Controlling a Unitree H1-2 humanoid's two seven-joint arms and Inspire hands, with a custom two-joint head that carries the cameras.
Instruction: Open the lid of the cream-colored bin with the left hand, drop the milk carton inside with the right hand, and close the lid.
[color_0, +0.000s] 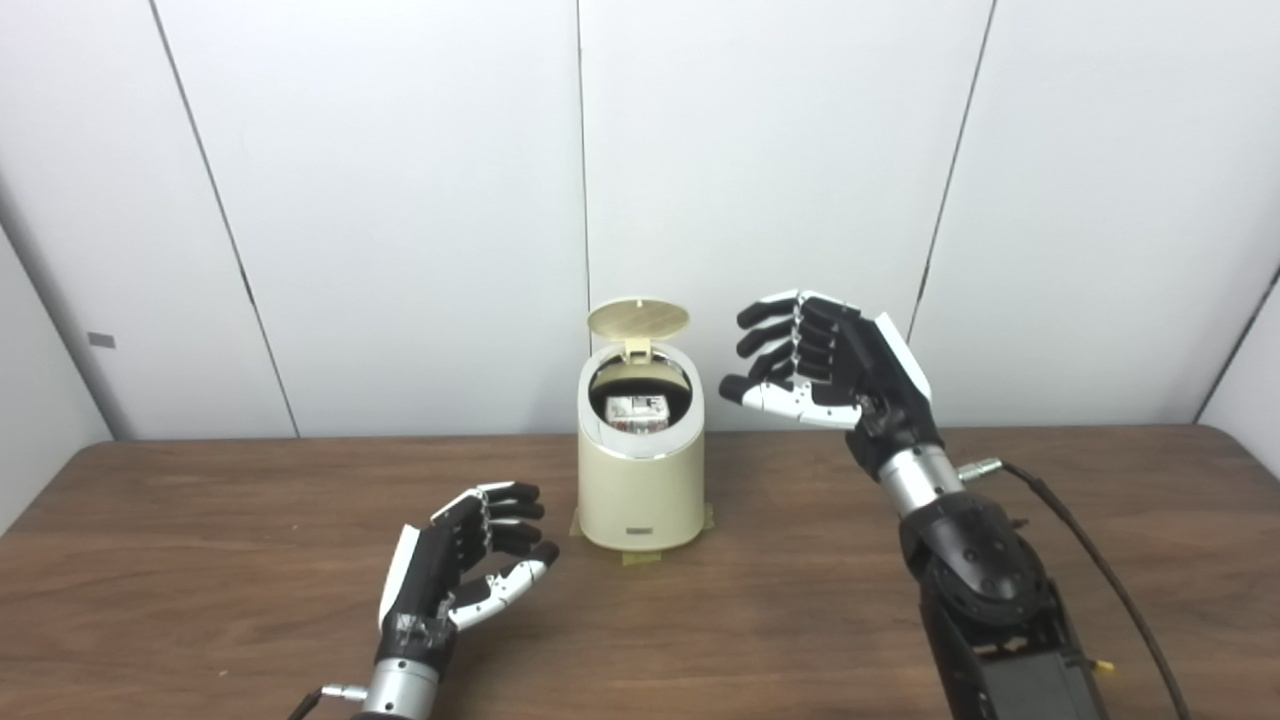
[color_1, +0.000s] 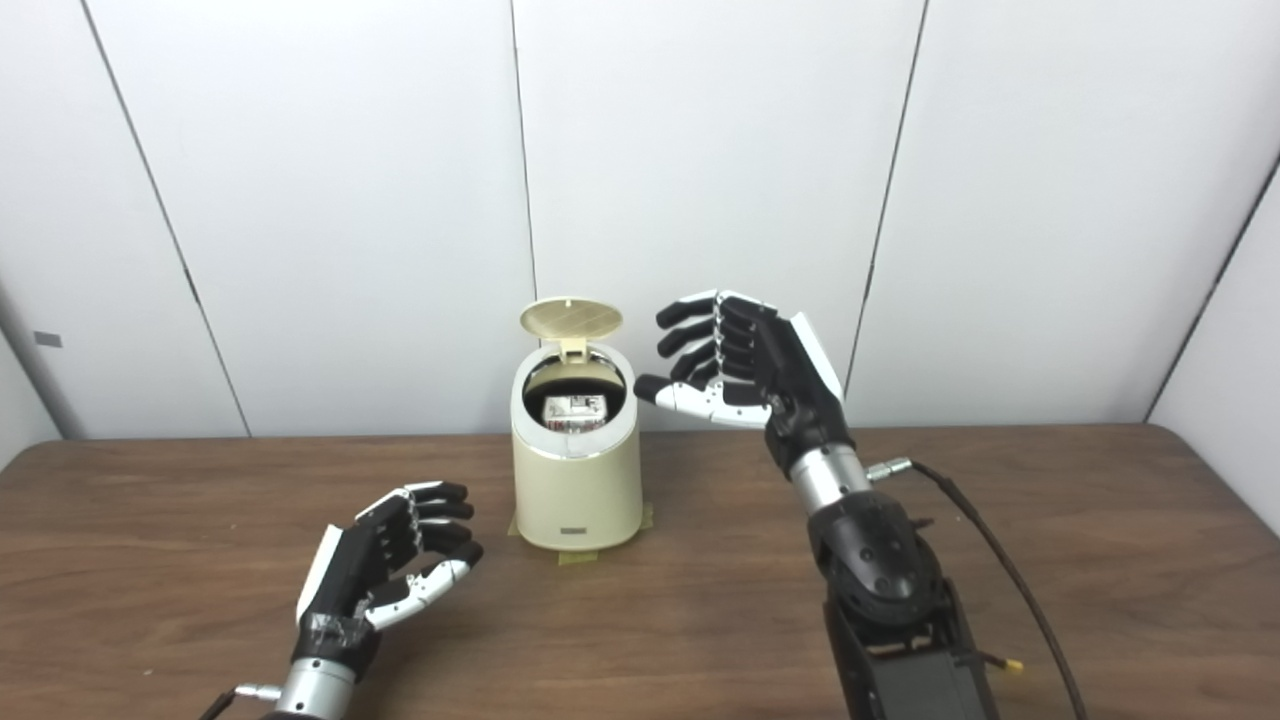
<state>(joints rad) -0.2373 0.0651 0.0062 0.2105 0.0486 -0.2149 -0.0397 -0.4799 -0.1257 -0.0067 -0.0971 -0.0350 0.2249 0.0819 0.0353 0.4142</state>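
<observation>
We're seeing the milk carton (color_0: 637, 411) sitting inside the cream-colored bin (color_0: 640, 490), its white top with some print showing through the round opening; the rest is hidden in the dark interior. The bin is standing upright on the wooden table (color_0: 200, 540), about mid-width and toward the far edge, close to the white panel wall (color_0: 400, 200). Its lid (color_0: 638, 319) is standing open, hinged at the back of the rim and tipped up so the ribbed underside is facing us. Bits of yellowish tape (color_0: 640, 557) are sticking out from under the bin's base at the front and sides.

Our right hand (color_0: 820, 365) is hanging in the air just right of the bin, level with the opening, palm turned toward it. Fingers are clearly curled, thumb pointing at the bin rim, near it but not touching. It's holding nothing. The black forearm is rising from the bottom right, with a dark cable (color_0: 1090, 560) trailing off the wrist across the table.

Our left hand (color_0: 465, 570) is sitting low over the table, front-left of the bin and apart from it, palm turned right. Fingers are loosely curled with a clear gap to the thumb, empty too. It's not resting on the table.
</observation>
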